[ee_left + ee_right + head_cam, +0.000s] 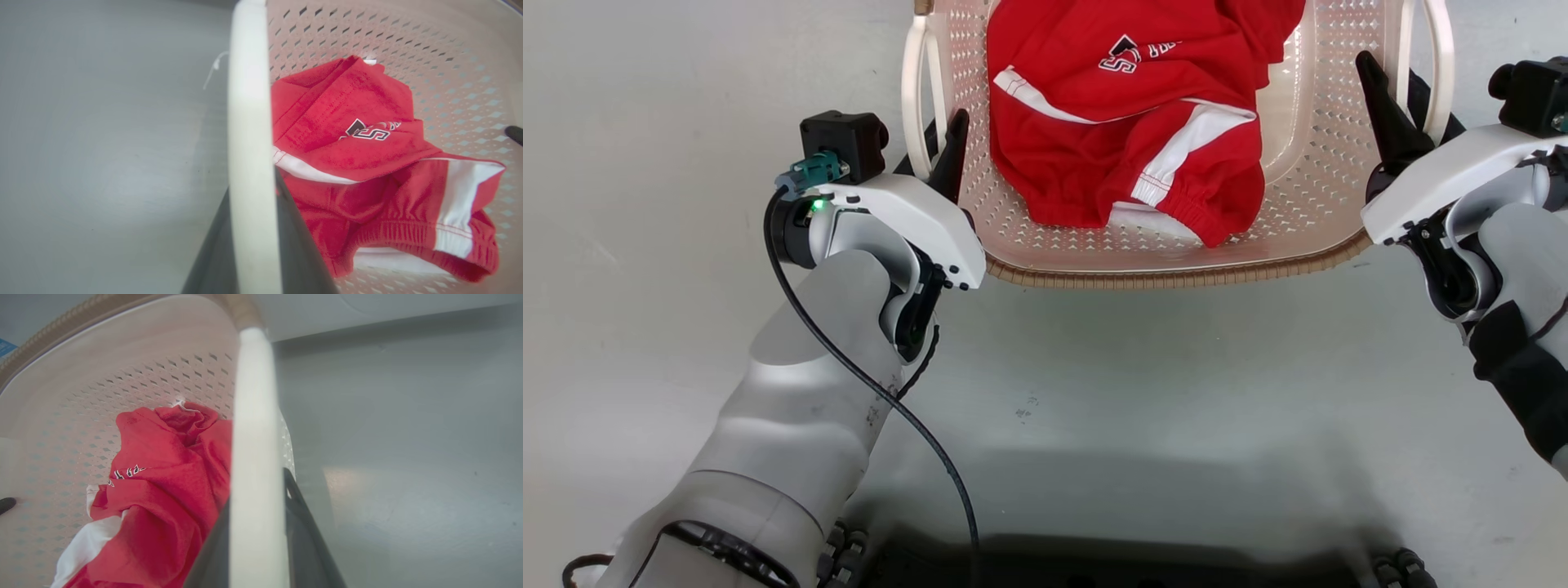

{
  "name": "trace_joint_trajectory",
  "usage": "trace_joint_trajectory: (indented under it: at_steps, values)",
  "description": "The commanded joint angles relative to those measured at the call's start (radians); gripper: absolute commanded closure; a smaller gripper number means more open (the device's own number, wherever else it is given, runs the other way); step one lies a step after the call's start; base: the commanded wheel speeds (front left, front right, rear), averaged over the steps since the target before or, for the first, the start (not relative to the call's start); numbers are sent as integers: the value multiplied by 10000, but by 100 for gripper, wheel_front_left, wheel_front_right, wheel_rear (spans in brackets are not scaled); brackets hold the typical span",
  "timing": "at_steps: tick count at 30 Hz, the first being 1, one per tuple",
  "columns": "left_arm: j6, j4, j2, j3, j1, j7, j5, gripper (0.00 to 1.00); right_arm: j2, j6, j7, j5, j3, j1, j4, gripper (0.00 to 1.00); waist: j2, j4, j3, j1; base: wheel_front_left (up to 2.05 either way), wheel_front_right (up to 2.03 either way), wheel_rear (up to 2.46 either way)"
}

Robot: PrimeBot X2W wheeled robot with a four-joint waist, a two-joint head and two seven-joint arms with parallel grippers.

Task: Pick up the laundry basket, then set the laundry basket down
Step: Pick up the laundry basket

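Plainly, the left claw [934,155] pinched the white left handle [917,90] of the laundry basket [1307,204], one dark finger on either side. Between the two claws lay that one basket, holding one crumpled red garment [1127,122] with white stripes. Whether it touched the grey floor [1094,367] could not be told. Of its two handles, the right claw [1395,90] pinched the right handle [1441,65] likewise.

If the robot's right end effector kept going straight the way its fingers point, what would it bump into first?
The right end effector straddles the white handle of the laundry basket, so it would slide along that and probably hit the brown rim where the handle joins, though depth is unclear.
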Motion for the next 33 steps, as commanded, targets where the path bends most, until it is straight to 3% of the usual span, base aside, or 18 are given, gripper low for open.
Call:
trace_joint_trajectory:
  at_steps: [1,19,33]
  values:
    - [-74,40,539,12,72,-20,-7,100,-233,121,-29,101,105,481,237,100,0,-6,-28,0,0,0,0]
    - [-74,521,678,-1338,103,24,-1164,100,115,121,144,657,867,126,1464,100,0,-69,-460,0,0,0,0]
    - [-75,793,983,-2201,336,647,-2207,100,538,121,632,752,1431,-137,2676,100,0,-231,-1373,0,0,0,0]
